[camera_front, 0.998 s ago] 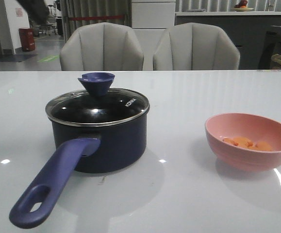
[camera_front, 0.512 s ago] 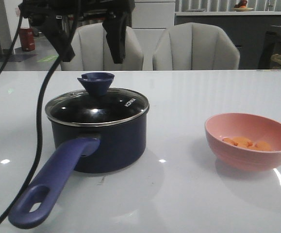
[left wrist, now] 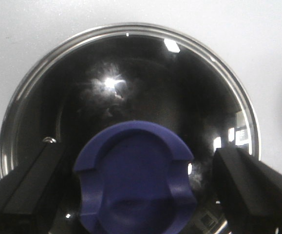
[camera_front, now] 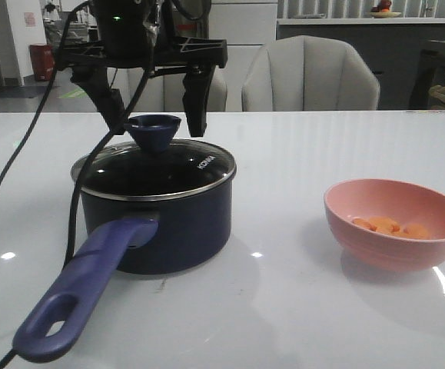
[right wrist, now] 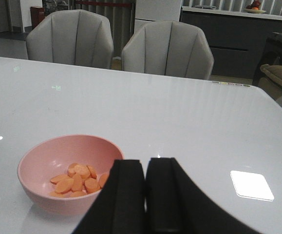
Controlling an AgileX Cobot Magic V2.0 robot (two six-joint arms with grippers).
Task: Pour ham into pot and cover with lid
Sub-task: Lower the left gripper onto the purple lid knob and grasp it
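The left claw (camera_front: 155, 115) has dropped from above the chairs to straddle the knob (camera_front: 154, 131) of the lid (camera_front: 154, 171), its fingers (left wrist: 29, 183) spread wide on either side and not yet touching. The lid still sits on the pot (camera_front: 157, 221), directly beneath the claw, so uncovering is the step in hand; closing on the knob likely comes next. Well off to the claw's right, the ham (camera_front: 391, 227) waits in the pink bowl (camera_front: 395, 223). The right claw (right wrist: 145, 168), fingers pressed together, hangs near that bowl.

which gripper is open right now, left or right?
The left gripper: its fingers stand wide apart on either side of the lid knob. The right gripper has its fingers pressed together, empty.
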